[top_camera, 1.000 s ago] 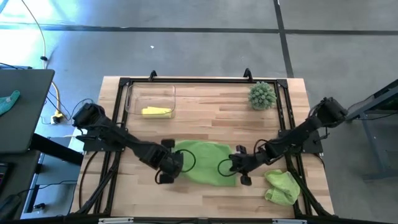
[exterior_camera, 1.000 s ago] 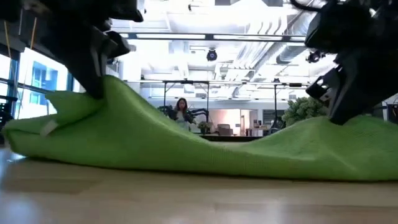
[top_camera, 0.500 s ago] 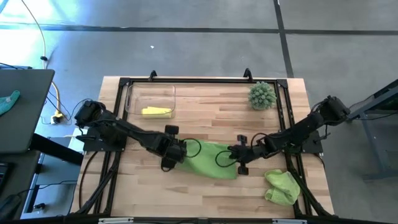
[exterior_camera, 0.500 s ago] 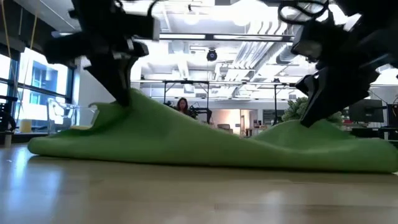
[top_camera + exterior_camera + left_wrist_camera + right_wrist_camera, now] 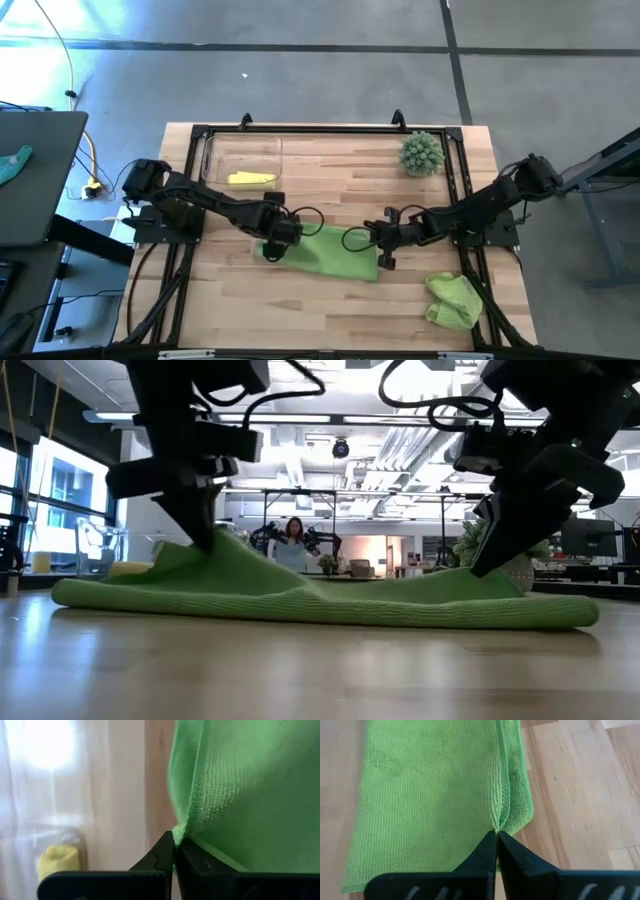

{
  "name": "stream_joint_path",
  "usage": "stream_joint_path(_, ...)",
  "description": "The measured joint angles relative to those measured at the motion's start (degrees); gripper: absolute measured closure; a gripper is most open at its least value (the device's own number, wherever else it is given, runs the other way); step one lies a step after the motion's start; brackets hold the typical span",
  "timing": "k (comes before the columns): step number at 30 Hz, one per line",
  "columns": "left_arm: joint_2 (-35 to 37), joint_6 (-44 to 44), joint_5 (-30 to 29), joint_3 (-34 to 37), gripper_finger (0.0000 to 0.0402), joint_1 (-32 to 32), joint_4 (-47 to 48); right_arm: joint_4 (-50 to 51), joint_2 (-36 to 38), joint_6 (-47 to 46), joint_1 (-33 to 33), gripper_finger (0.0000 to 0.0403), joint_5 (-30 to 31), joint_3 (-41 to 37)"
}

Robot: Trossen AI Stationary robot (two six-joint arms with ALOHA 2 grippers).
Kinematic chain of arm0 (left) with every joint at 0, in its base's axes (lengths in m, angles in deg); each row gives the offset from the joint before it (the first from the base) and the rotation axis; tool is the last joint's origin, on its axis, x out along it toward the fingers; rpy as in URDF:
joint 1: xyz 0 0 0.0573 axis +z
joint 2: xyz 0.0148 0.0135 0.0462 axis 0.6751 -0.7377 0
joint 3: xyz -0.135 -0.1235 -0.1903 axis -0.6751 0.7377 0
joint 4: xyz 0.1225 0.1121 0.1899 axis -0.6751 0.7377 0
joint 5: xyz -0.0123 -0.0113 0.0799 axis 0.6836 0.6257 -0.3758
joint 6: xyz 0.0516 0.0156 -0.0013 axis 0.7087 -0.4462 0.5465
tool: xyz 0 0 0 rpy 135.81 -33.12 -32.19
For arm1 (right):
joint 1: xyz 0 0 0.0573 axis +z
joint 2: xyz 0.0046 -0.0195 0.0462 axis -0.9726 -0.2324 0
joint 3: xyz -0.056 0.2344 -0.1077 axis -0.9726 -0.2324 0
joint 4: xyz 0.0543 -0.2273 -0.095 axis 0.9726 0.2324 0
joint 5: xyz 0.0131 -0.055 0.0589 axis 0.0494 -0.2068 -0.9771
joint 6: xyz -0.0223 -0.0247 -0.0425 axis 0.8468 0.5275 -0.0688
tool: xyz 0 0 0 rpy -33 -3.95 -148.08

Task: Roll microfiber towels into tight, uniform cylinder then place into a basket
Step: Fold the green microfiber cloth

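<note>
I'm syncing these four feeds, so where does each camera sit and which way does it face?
High view: overhead, straight down on the table; both arms, left gripper, right gripper.
Low view: table height, level into the room; both arms drop in.
Left wrist view: past its shut fingers pinching the green towel.
Right wrist view: past its shut fingers, pinching the same towel's edge.
All four share that towel.

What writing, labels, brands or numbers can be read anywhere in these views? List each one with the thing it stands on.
None can be read: no view shows any legible text.
The green towel, the folded yellow towel in the clear basket, the crumpled green towel and the plant are plain, without marks.
The dark arms show no label that can be made out.
Screens and fittings in the room behind, in the low view, are too small and blurred to read.
</note>
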Motion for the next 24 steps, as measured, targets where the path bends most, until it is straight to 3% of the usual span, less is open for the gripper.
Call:
stream_joint_path(4, -1.71, 3.9, 3.79, -0.04, 0.0401, 0.49, -4.58, 0.67, 0.0, -0.01, 0.0, 0.0403, -0.05, 0.0)
stream_joint_path(9, -5.72, 6.07, 3.63, -0.04, 0.0401, 0.46, -4.11, 3.21, 0.0, -0.03, 0.0, 0.0403, -0.59, 0.13)
stream_joint_path(24, -8.65, 2.64, -4.08, -0.02, 0.0401, 0.46, -0.19, 6.11, 0.0, 1.48, -1.09, 0.0403, -0.37, 2.01)
